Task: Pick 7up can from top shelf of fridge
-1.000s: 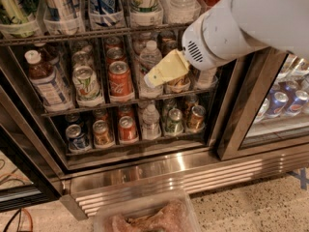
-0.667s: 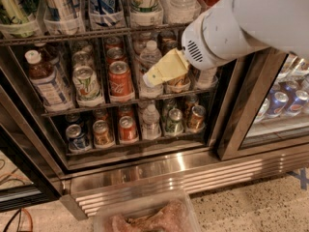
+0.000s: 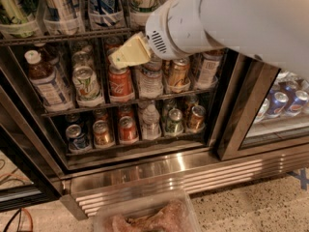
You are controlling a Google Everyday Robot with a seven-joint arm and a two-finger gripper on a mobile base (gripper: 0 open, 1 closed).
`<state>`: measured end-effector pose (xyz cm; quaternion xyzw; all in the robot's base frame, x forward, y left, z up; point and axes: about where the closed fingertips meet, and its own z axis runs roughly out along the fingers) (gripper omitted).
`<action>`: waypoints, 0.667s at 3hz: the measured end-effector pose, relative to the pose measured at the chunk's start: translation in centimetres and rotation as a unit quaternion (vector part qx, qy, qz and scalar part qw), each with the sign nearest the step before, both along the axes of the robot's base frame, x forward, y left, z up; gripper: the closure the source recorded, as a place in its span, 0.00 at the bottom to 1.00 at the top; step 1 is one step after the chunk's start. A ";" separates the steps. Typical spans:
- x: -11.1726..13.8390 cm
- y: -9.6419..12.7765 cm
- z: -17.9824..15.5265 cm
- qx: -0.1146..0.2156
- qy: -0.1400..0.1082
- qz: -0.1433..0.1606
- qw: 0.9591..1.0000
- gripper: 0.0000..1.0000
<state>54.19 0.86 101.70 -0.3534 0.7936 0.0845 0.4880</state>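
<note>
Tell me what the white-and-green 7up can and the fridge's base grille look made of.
White-and-green 7up can: likely aluminium, glossy print, silvery lid. Ribbed base grille: apparently brushed stainless steel, soft streaky reflections. Cream gripper, probably matte plastic, hovers above-right of the can.

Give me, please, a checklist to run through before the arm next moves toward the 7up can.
1. 7up can in view, upright, at the front of its row: ok.
2. Pincer level with the can: not ok; it hangs higher and to the right, above the red cola can.
3. Room beside the can: not ok; the brown bottle and the cola can stand close on either side.
4. Pincer's depth into the fridge: cannot tell from this one view.
</note>
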 end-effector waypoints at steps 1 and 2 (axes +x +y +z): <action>0.5 1.9 1.8 0.028 -0.027 0.017 0.999 0.18; 1.0 2.5 2.9 0.041 -0.045 0.018 0.998 0.22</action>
